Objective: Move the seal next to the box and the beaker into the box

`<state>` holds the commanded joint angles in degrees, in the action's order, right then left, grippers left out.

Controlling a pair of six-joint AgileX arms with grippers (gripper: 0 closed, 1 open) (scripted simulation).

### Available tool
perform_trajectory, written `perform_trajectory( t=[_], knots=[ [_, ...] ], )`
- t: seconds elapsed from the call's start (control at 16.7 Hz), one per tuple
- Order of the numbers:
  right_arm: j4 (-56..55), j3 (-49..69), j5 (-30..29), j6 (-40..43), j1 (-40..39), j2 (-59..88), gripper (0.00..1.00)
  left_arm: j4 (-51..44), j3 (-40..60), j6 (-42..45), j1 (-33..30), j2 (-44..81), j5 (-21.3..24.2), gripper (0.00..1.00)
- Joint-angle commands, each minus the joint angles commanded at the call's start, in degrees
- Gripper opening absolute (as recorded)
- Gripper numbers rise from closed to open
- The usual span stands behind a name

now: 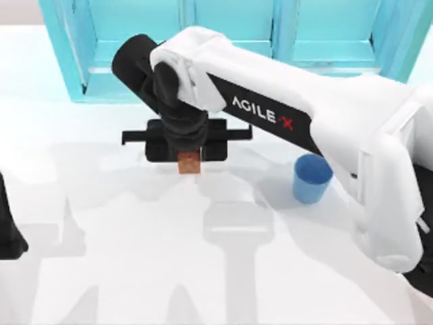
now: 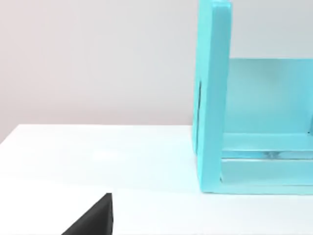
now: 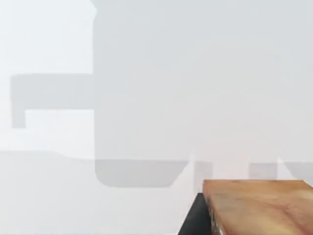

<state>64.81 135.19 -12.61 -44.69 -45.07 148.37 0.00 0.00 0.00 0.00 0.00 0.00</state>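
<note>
My right arm reaches from the table's right side toward the middle, and its gripper [image 1: 188, 156] hangs in front of the turquoise shelf, shut on the seal [image 1: 189, 165]. The reddish-brown seal pokes out below the black fingers. In the right wrist view the seal [image 3: 259, 205] is close up, with a dark finger [image 3: 194, 220] beside it and the white table beneath. The blue beaker [image 1: 311, 178] stands upright on the table, to the right of the seal and partly under the right arm. The box is out of view.
A large turquoise shelf unit [image 1: 223, 34] runs along the back of the table; its side wall [image 2: 212, 98] is in the left wrist view. My left arm [image 1: 8, 230] is parked at the table's left edge. Arm shadows lie on the white tabletop in front.
</note>
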Motion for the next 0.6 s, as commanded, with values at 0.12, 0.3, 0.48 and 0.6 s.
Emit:
perform_trajectory(
  t=[0.12, 0.3, 0.48, 0.6],
  knots=[
    [0.0, -5.8, 0.4, 1.8, 1.9, -6.5, 0.0, 0.0, 0.0, 0.0, 0.0, 0.0, 0.0, 1.0],
    [0.0, -14.1, 1.0, 4.4, 4.6, -15.3, 0.0, 0.0, 0.0, 0.0, 0.0, 0.0, 0.0, 1.0],
    [0.0, -17.7, 1.4, 5.8, 6.0, -18.9, 0.0, 0.0, 0.0, 0.0, 0.0, 0.0, 0.0, 1.0],
    [0.0, -17.7, 1.4, 5.8, 6.0, -19.0, 0.0, 0.0, 0.0, 0.0, 0.0, 0.0, 0.0, 1.0]
  ],
)
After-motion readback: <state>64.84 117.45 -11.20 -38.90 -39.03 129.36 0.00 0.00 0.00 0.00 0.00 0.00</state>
